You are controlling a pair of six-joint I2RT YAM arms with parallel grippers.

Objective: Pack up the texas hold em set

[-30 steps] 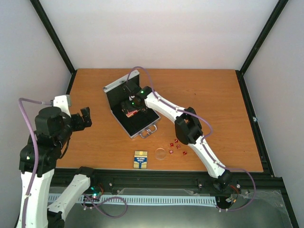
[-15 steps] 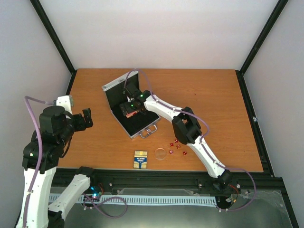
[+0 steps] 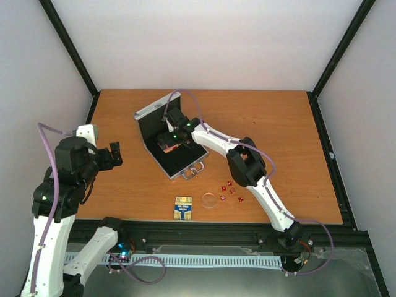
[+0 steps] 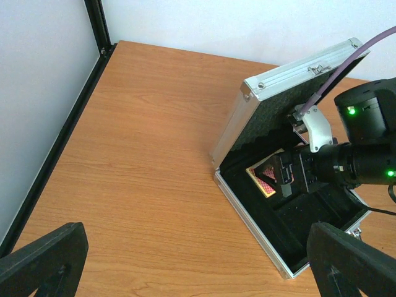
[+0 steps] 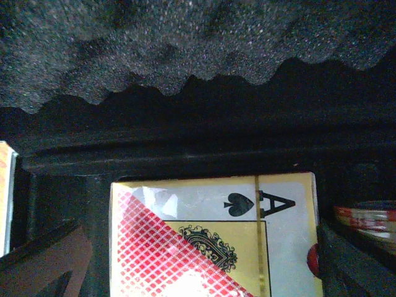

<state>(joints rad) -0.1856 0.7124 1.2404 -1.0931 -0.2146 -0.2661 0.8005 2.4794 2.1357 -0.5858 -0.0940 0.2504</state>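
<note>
The silver case (image 3: 153,112) stands open at the table's back middle, black-lined, with its handle (image 3: 195,169) facing me. My right gripper (image 3: 166,145) reaches into it, open over the red-white card deck (image 5: 204,247), which lies low in a black slot below the foam lid. The deck (image 4: 263,175) and case (image 4: 247,142) also show in the left wrist view. The blue-yellow deck (image 3: 182,208), clear disc (image 3: 210,200) and red dice (image 3: 232,190) lie on the table near the front. My left gripper (image 3: 113,154) is open and empty, well left of the case.
A red-and-white chip edge (image 5: 365,216) sits in the case to the right of the deck. Black frame posts (image 4: 96,25) and white walls bound the wooden table (image 3: 291,142).
My right gripper has shifted a little within the case. My left arm has drifted slightly right.
</note>
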